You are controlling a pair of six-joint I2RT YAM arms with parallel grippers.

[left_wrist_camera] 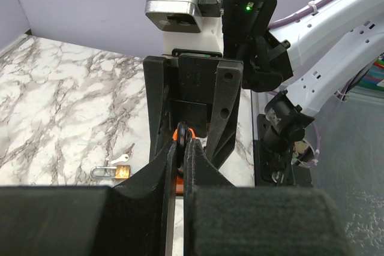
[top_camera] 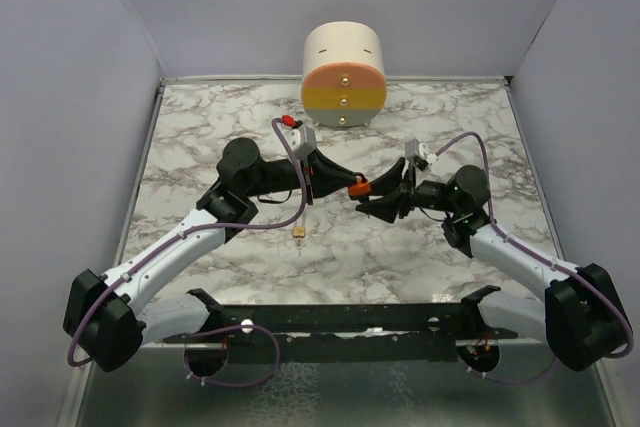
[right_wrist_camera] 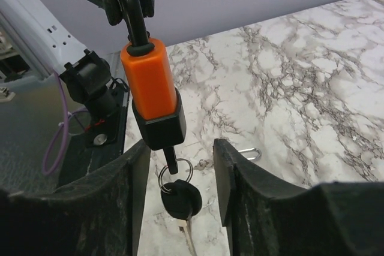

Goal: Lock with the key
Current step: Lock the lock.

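From here I see a marble-patterned table (top_camera: 200, 137). A small brass padlock (top_camera: 299, 234) lies flat near its middle, and a round cream box (top_camera: 343, 75) with coloured bands sits at the far edge.

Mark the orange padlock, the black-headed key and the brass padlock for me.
orange padlock (right_wrist_camera: 149, 79): right wrist view, on its orange body.
key (right_wrist_camera: 182, 199): right wrist view, on its black head.
brass padlock (left_wrist_camera: 122, 172): left wrist view, on its brass body.

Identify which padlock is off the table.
The orange padlock, hanging by its black shackle from the left gripper. The small brass padlock, by contrast, lies flat on the marble table.
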